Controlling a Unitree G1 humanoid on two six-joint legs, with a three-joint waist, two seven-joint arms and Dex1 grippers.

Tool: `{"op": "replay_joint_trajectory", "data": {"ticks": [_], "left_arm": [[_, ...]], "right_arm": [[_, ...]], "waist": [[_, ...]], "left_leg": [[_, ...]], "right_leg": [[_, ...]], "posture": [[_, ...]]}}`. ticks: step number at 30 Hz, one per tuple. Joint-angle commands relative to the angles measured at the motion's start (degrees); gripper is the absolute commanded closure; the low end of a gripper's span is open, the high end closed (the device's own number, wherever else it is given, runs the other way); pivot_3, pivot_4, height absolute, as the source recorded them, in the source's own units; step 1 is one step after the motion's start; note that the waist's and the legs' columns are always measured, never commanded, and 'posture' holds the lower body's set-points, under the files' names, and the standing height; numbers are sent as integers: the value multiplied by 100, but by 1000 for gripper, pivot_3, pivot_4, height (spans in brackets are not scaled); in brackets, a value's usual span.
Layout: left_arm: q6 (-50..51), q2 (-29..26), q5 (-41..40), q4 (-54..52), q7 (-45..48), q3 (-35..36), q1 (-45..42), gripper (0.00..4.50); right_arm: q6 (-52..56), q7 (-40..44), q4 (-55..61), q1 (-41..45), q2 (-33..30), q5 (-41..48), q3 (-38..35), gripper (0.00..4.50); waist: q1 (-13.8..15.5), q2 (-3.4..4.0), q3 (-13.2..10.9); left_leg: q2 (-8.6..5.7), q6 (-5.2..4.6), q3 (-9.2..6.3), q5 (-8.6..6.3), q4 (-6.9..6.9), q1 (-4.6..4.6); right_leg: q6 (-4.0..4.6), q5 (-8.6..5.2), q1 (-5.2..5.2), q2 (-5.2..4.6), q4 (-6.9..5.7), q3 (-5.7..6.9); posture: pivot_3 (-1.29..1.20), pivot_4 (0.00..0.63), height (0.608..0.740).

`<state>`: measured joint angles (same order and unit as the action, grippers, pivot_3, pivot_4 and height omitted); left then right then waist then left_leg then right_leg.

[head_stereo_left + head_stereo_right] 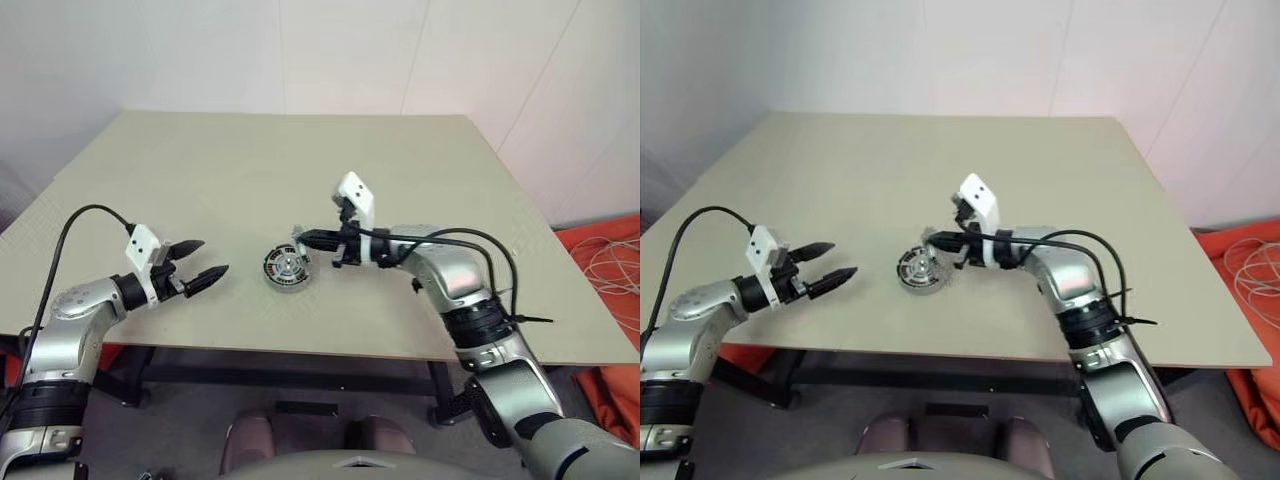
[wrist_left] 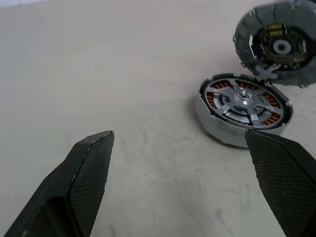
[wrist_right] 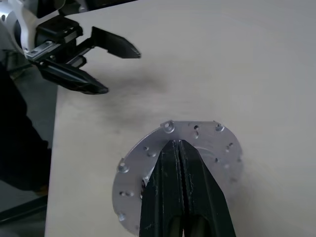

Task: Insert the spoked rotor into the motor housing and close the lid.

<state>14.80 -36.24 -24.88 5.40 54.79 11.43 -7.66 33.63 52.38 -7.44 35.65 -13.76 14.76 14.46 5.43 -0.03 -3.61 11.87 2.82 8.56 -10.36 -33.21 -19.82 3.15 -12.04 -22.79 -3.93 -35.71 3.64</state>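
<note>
On the table we see the housing resting near the front edge, about midway between our two arms. In the left wrist view its open top faces up, and the rotor already sits inside it, silver spokes and hub lying over the ring of copper windings. Our right tool reaches in from the right, pointing left, with its two black fingers pressed together on the rim of the lid. The lid is held off the table, tilted on edge, just above and slightly beyond the far right side of the housing; from the left wrist view its dark inner face with the small centre hub turns toward the housing, and from the right wrist view its plain grey outer face with small holes and screws faces that camera. We cannot tell whether the lid's lower edge touches the housing rim or hangs just clear of it. Our left tool hovers over the table to the left of the housing, well apart from it, fingers spread wide and holding nothing.
</note>
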Motion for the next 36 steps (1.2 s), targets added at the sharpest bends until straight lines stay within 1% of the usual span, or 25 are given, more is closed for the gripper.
{"op": "replay_joint_trajectory", "data": {"ticks": [1, 7, 13, 15, 19, 22, 25, 26, 27, 28, 30, 33, 36], "left_arm": [[-18, 40, -135, -281, -100, 168, 16, 0], [84, 135, -206, -549, -166, 80, 196, 0], [172, 223, -236, -748, -234, 62, 370, 0], [196, 237, -251, -775, -253, 64, 373, 0], [205, 225, -259, -778, -249, 68, 400, 0], [154, 213, -272, -745, -174, 70, 439, 0], [145, 317, -441, -756, -118, 126, 452, 0], [132, 328, -459, -762, -102, 121, 465, 0], [115, 332, -454, -762, -86, 105, 490, 0], [93, 337, -436, -755, -78, 92, 512, 0], [60, 332, -393, -725, -54, 68, 554, 0], [41, 329, -372, -706, -40, 56, 585, 0], [48, 330, -372, -696, -36, 61, 586, 0]], "right_arm": [[-351, -67, -505, 219, 240, -184, 186, 4486], [-1146, -231, -1936, 485, 697, -629, 347, 4486], [-1512, -235, -2357, 548, 790, -915, 461, 4486], [-1525, -206, -2311, 528, 791, -920, 442, 4486], [-1157, -13, -1807, 507, 749, -615, 241, 4486], [-972, 115, -1447, 464, 631, -477, 124, 4486], [-744, 284, -1096, 378, 464, -357, 123, 4486], [-733, 273, -1020, 355, 424, -371, 126, 4108], [-730, 256, -944, 328, 396, -377, 116, 3937], [-724, 234, -886, 307, 377, -383, 106, 3656], [-644, 372, -701, 236, 290, -344, 155, 2973], [-750, 360, -647, 164, 204, -463, 215, 1884], [-825, 378, -726, 137, 180, -513, 248, 979]], "waist": [[3, -1, 0], [-2, -2, 1], [-12, -4, 2], [-13, -4, 2], [-11, -3, 2], [-8, -3, 2], [4, -3, 2], [5, -4, 2], [2, -4, 2], [0, -4, 2], [-1, -4, 2], [-1, -4, 2], [-3, -4, 2]], "left_leg": [[0, 0, 0, 0, -1, 0], [0, 2, -1, 1, -3, -1], [1, 2, -1, 1, 0, 4], [1, 2, -1, 1, 0, 6], [1, 2, -1, 1, 0, 13], [1, 2, -1, 1, 0, 13], [1, 2, -1, 1, 0, 11], [1, 2, -1, 1, 0, 11], [1, 2, -1, 1, 1, 11], [1, 2, -1, 1, 0, 11], [1, 2, -1, 1, 1, 11], [1, 2, -1, 1, 1, 10], [1, 2, -1, 1, 1, 12]], "right_leg": [[0, 0, 0, -1, 0, 0], [0, 0, 2, -5, 0, 0], [3, 1, 5, -4, -2, -1], [6, 3, 6, -3, -2, 0], [0, 0, 14, -3, -2, -1], [0, 0, 14, -4, -1, -1], [0, 0, 13, -3, -1, -1], [0, 0, 13, -4, -1, -1], [0, 0, 13, -3, -1, -1], [0, 0, 13, -3, -1, -1], [0, 0, 12, -2, -1, -1], [-1, -1, 11, -2, 0, -1], [-2, -1, 12, -2, 0, -1]], "posture": [[0, 0, 740], [0, 0, 740], [0, 0, 740], [0, 0, 740], [0, 0, 740], [0, 0, 740], [0, 0, 740], [0, 0, 740], [0, 0, 740], [0, 0, 740], [0, 0, 740], [0, 0, 740], [0, 0, 740]]}}
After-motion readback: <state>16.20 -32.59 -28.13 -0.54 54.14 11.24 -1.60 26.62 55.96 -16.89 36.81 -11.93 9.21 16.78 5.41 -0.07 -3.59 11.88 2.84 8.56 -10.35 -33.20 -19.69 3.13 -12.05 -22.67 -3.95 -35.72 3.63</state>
